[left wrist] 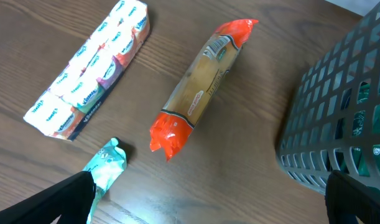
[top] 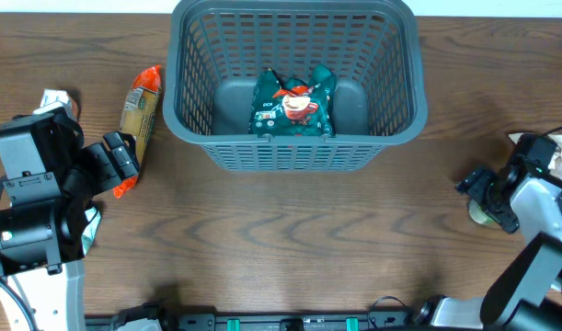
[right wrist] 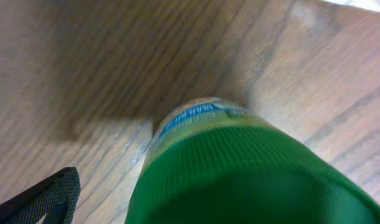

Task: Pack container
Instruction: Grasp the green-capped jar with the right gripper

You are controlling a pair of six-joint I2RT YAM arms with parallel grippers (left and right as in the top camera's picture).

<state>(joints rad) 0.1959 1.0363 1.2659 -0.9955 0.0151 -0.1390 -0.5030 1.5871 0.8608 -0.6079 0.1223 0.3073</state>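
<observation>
basket: far centre of desk, green bag inside | left hand: fingers apart, nearer; orange tube just ahead, long axis near-to-far, basket to its right | right hand: apart around bottle

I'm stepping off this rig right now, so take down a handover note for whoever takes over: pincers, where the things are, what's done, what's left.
Left pincer: open, empty, beside the orange-ended packet, which lies left of the container.
Right pincer: open, over the green-capped bottle at the right; no grip visible.
Done: one teal packet lies in the container.
Left: the orange-ended packet, white multipack, small teal sachet and the bottle are all on the table.
</observation>
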